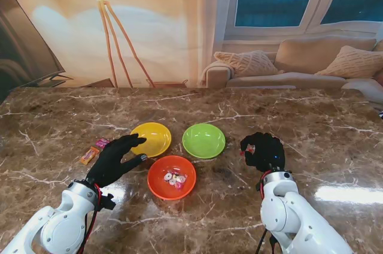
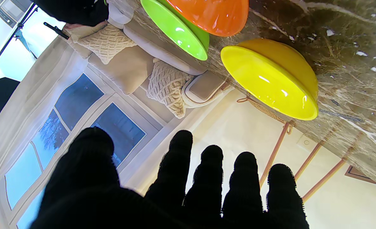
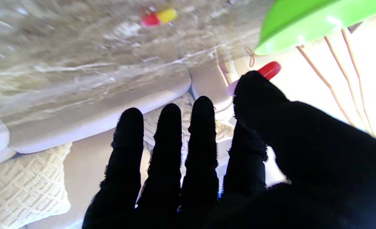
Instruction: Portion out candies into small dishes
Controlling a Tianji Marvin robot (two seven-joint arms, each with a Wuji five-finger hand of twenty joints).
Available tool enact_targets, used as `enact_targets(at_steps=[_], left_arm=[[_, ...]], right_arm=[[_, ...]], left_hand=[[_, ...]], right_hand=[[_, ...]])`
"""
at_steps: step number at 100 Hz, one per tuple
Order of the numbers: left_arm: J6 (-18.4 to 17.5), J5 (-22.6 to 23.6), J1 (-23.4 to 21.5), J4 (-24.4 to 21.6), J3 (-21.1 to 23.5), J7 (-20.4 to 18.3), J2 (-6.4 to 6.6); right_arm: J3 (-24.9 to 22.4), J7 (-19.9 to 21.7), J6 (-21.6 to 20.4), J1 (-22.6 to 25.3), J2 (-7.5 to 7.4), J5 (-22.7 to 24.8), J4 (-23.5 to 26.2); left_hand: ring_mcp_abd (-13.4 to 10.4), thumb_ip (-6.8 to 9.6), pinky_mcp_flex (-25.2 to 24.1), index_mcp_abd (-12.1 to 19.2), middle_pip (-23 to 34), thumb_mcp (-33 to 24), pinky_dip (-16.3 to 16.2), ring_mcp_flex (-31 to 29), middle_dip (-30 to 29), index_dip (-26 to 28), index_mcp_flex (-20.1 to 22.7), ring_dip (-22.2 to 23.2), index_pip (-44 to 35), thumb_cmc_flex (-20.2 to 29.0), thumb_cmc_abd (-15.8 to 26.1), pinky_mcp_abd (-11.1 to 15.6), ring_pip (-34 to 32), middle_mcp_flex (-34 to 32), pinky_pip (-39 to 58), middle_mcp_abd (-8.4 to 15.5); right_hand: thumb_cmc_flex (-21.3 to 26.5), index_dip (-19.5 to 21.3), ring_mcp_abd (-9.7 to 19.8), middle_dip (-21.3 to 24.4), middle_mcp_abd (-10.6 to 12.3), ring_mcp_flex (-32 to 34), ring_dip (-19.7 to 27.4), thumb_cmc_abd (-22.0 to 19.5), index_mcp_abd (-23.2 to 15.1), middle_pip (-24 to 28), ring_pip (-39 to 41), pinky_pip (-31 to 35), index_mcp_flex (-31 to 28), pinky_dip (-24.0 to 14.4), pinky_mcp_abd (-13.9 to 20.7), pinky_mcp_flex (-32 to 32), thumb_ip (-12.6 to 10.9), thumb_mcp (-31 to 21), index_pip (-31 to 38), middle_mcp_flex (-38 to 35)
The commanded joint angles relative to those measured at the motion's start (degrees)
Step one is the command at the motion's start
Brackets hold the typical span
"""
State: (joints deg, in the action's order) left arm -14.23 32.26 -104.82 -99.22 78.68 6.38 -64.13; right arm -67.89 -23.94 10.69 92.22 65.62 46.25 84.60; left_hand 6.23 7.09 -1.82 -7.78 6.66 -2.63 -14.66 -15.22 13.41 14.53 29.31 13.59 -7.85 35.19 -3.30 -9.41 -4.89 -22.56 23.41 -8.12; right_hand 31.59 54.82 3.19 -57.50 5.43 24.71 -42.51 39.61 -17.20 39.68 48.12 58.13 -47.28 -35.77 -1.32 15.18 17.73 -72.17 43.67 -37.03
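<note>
Brown marble desk (image 1: 311, 122) fills the foreground, with a sofa (image 1: 299, 68) and a floor lamp (image 1: 102, 2) behind it. Three dishes sit close together mid-desk: a yellow dish (image 1: 151, 138), a green dish (image 1: 203, 140) and an orange dish (image 1: 172, 177) with several wrapped candies (image 1: 174, 178) in it. The left hand (image 1: 116, 160) is spread flat, its fingers (image 2: 211, 178) straight and apart with nothing in them; the fingertips reach the yellow dish's near rim, and the thumb points toward the orange dish just beside it. Two more candies (image 1: 94, 151) lie on the desk just outside that hand, on its little-finger side. The right hand (image 1: 263, 151) hovers beside the green dish, with thumb and index finger pinched on a red candy (image 3: 269, 70) that pokes out past the thumb tip; its other fingers (image 3: 167, 149) stay straight. Beyond those fingertips, a red-and-yellow candy (image 3: 159, 17) lies on the desk, blurred.
</note>
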Motion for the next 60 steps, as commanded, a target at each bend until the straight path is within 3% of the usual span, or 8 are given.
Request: enact_targets(at_steps=[1, 21, 60], left_arm=[[0.0, 0.1, -0.4, -0.1, 0.0, 0.1, -0.05], [-0.1, 0.1, -0.5, -0.1, 0.2, 0.1, -0.06], [-0.1, -0.2, -0.4, 0.0, 0.4, -0.1, -0.06]], right_arm=[[0.8, 0.9, -0.1, -1.2, 0.56, -0.4, 1.3], [5.0, 0.9, 0.3, -5.7, 1.41, -3.3, -0.3], [14.2, -0.3, 0.4, -16.1, 3.99, -10.1, -10.9]], left_hand=[[-0.4, 0.48, -0.7, 0.9, -1.0, 1.5, 0.0, -0.1, -0.1, 1.1, 0.6, -0.6, -0.1, -1.2, 2.7, -0.6, 0.9, -0.8, -1.8, -0.4], [-0.4, 0.48, -0.7, 0.7, -0.9, 1.5, -0.1, -0.1, -0.1, 1.1, 0.6, -0.6, -0.1, -1.2, 2.7, -0.6, 0.8, -0.8, -1.9, -0.4], [-0.4, 0.46, -0.6, 0.8, -0.9, 1.5, -0.1, -0.1, -0.1, 1.1, 0.7, -0.6, -0.1, -1.2, 2.7, -0.5, 0.8, -0.9, -2.1, -0.4]], right_hand=[[1.0, 3.0, 0.8, 0.1, 0.6, -1.0, 0.9, -1.9, 0.0, 0.2, 0.5, -0.7, -5.7, -1.7, 0.9, -0.7, 1.1, 0.0, 6.0, -0.4], [0.9, 2.8, 0.7, 0.0, 0.5, -0.4, 1.0, -1.7, 0.0, 0.0, 0.2, -0.9, -5.7, -1.6, 0.8, -0.5, 1.1, 0.0, 5.9, -0.7], [1.0, 1.2, 0.5, -0.2, 0.4, -0.5, 1.0, -0.7, 0.3, -0.5, 0.0, -1.2, -5.9, -1.6, 0.4, -0.6, 0.9, 0.2, 5.6, -0.5]])
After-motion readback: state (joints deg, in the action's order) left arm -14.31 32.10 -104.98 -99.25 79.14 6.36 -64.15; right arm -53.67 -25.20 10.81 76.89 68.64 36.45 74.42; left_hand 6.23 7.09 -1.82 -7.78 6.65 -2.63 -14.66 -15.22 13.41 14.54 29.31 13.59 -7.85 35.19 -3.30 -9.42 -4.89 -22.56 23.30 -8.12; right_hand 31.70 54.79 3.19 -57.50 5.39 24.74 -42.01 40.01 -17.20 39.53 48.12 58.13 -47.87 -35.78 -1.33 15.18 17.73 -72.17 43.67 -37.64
